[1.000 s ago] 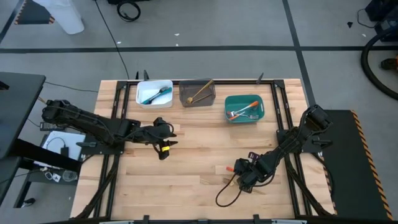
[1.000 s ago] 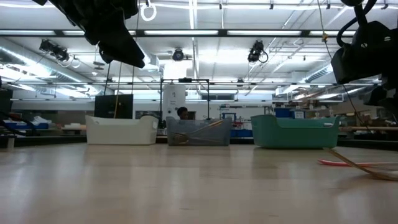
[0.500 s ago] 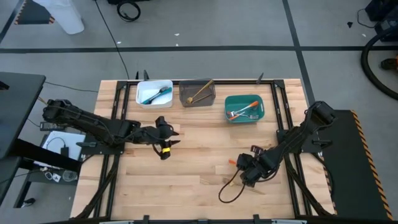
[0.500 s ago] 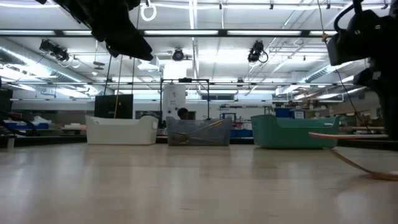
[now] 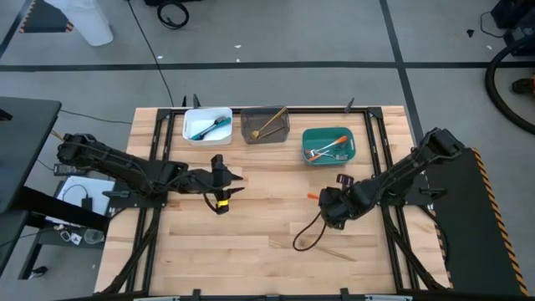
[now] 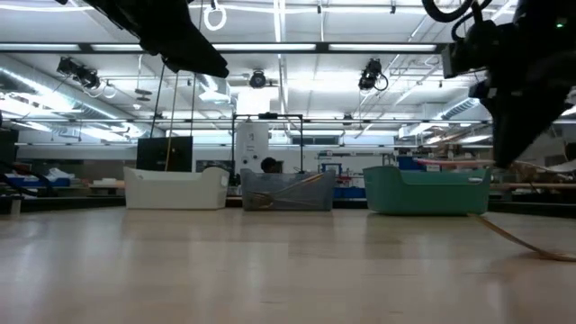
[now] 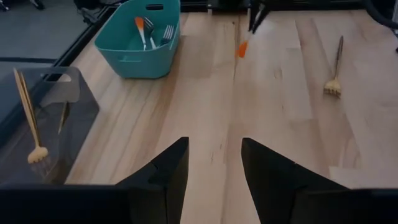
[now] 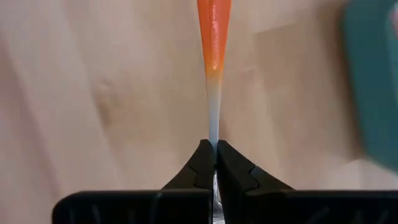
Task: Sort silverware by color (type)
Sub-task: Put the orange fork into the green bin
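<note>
The right gripper (image 5: pixel 328 203) hangs over the right half of the wooden counter (image 5: pixel 259 226), just near of the teal bin (image 5: pixel 328 145). Its jaws are pinched tight on the pale metal end of an orange fork (image 8: pixel 213 43); the wrist view shows a slim bright orange handle fading into a thin silver neck that runs down between the closed tips. From above only a short orange tip (image 5: pixel 312 197) shows, sticking out to the left of the gripper, clear of the counter.

A golden-tan fork (image 7: pixel 334 67) lies flat on the counter near the right gripper, on its near side.

The teal bin holds more orange-handled forks (image 5: pixel 328 150). The grey bin (image 5: pixel 266 125) in the middle of the far row has a tan fork (image 5: pixel 269 124) leaning in it, and the white bin (image 5: pixel 207 124) on the left holds a blue fork (image 5: pixel 211 127).

The left gripper (image 5: pixel 219 186) waits over the left-centre of the counter, near of the white bin, its jaws spread apart and holding nothing
</note>
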